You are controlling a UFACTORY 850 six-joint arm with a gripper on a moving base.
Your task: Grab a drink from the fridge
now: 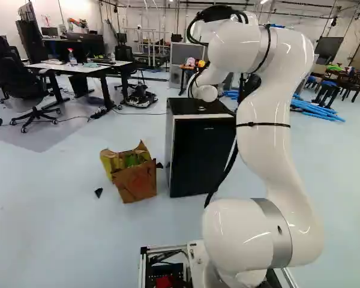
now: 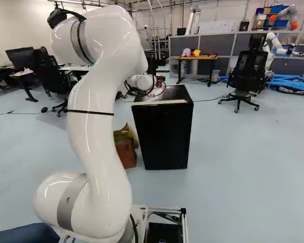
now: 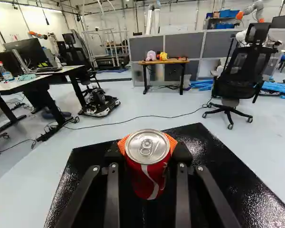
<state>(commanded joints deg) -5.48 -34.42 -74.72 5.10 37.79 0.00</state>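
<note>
Wrist view: red can (image 3: 148,173) between 2 pads (image 3: 172,143)

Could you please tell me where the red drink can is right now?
In the wrist view, the red can is gripped between the orange pads of the gripper, over the fridge's black top.

One can (image 3: 145,166), one fridge (image 1: 201,156), two plush toys (image 3: 151,56)
</note>
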